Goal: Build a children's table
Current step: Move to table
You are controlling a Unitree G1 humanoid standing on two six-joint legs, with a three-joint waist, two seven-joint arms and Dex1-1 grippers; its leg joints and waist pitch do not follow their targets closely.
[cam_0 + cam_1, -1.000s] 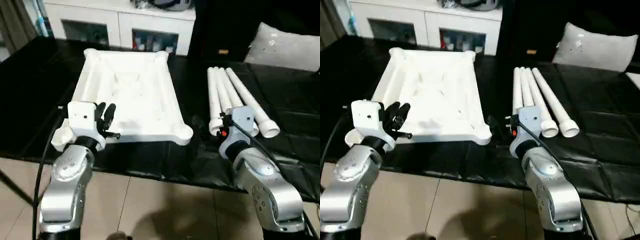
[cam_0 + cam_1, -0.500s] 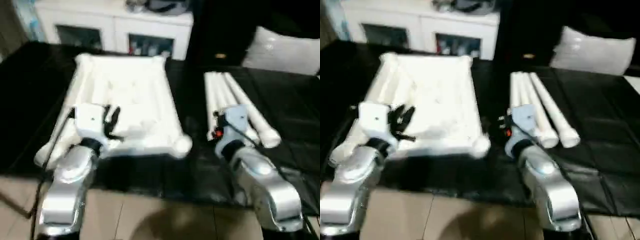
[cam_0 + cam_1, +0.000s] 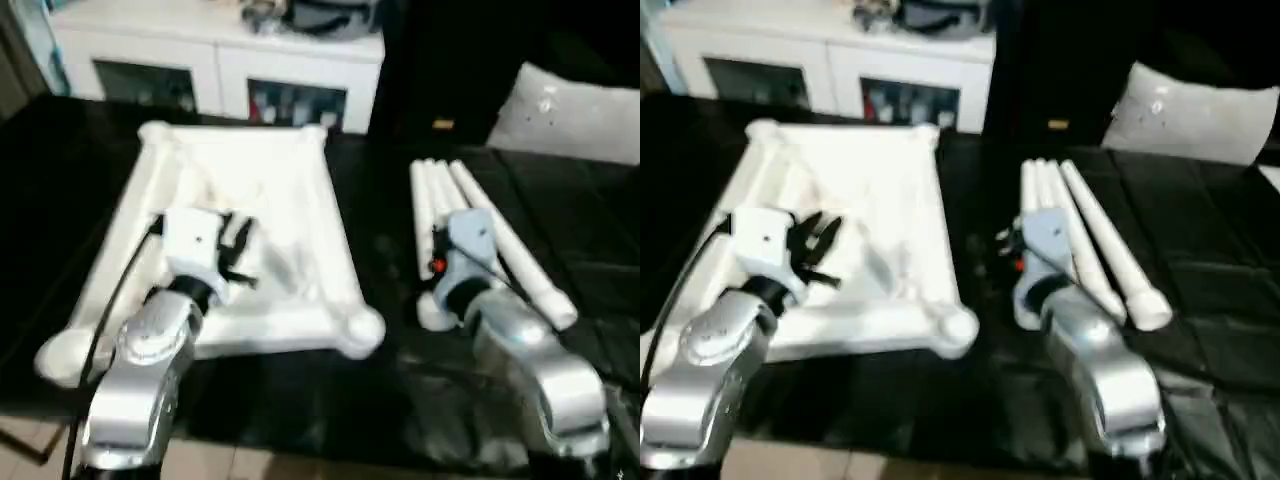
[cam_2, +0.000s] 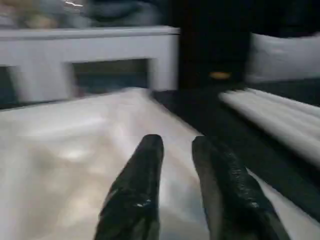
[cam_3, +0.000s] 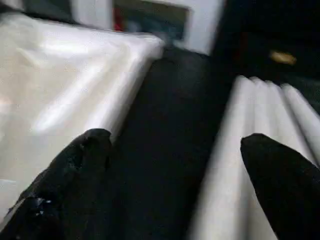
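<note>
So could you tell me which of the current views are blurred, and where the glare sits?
Both eye views are softly blurred; the tabletop washes out so its ribs barely read. Left wrist view: glare on the tabletop beyond the left gripper. Right wrist view: the right gripper and the legs are out of focus.

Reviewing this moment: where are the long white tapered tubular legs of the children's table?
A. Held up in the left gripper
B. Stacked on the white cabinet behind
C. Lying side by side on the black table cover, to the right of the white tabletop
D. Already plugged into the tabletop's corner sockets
C: the long white tapered tubular legs lie side by side on the black table cover, right of the white ribbed plastic tabletop, by the open right gripper.
</note>
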